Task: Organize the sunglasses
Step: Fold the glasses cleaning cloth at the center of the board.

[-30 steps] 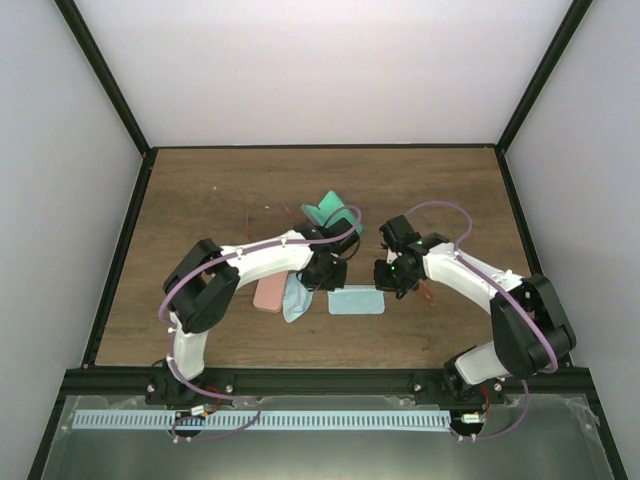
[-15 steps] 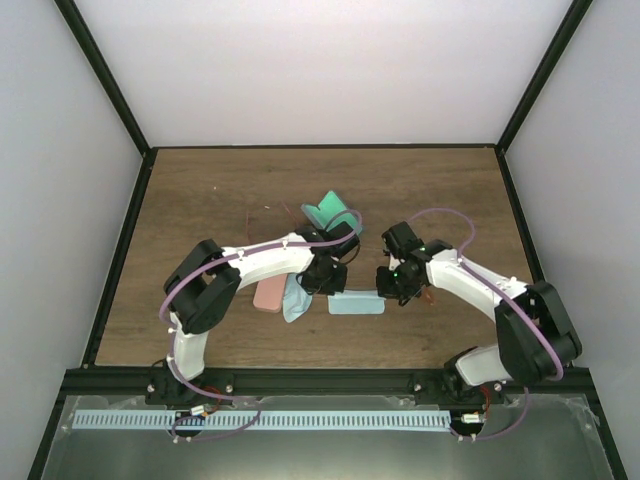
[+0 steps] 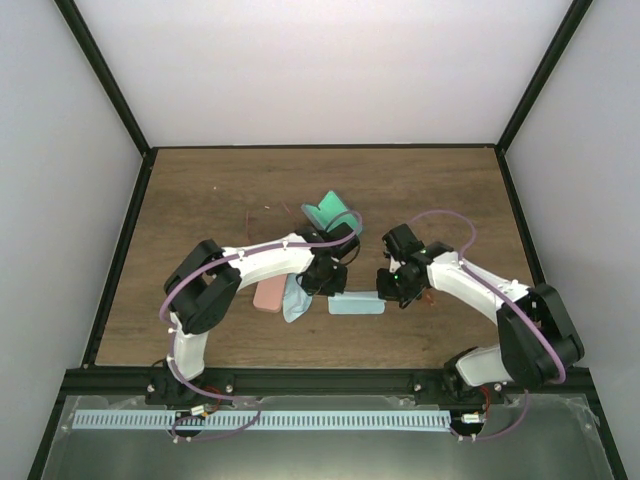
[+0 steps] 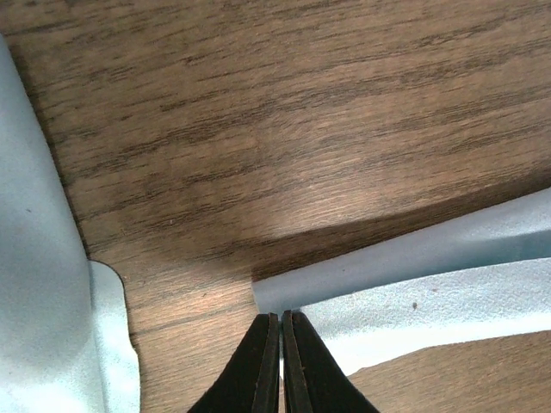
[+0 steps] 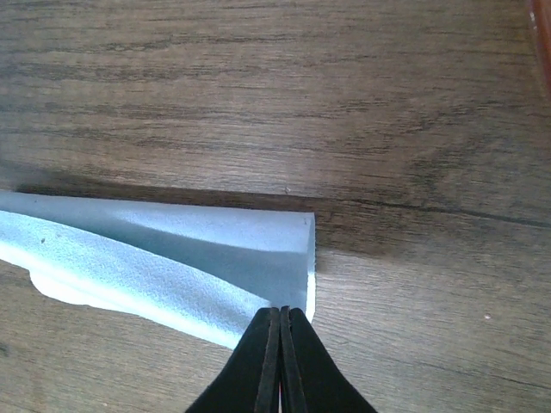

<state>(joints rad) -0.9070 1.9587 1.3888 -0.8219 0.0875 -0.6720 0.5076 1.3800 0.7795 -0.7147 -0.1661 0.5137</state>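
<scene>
Left jaws and right jaws are each clamped on an opposite end of the cloth (image 3: 355, 304), apparently mid-fold, while sunglasses (image 3: 431, 296) lie on the worktop (image 3: 200, 200) just beside the right jaws; next, the ends probably need laying down evenly.

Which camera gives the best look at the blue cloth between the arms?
The top view: nearly the whole blue cloth shows, a folded strip. Wrist views show only its ends, at the left pincer and right pincer.
</scene>
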